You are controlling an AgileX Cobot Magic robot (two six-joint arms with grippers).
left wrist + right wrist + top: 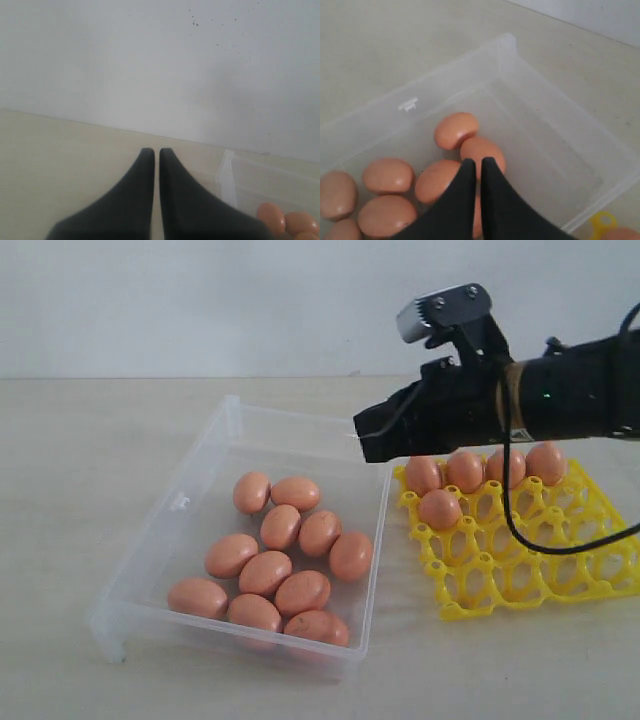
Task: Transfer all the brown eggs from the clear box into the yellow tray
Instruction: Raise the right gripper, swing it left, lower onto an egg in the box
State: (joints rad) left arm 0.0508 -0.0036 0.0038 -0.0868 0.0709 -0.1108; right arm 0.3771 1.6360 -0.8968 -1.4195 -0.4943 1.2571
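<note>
Several brown eggs (281, 526) lie loose in the clear box (165, 535) at centre left. More eggs (465, 470) fill the back cups of the yellow tray (520, 575) on the right. My right gripper (363, 440) hangs above the box's right side, its arm reaching over the tray. In the right wrist view it (478, 162) is shut with nothing between its fingers, above the eggs (456, 129) in the box (560, 125). My left gripper (156, 151) is shut and empty over bare table, outside a corner of the box (227, 175). It does not show in the exterior view.
A pale wall runs behind the light table. The tray's front rows of cups (500, 590) stand open. A corner of the yellow tray (602, 220) shows past the box's wall in the right wrist view.
</note>
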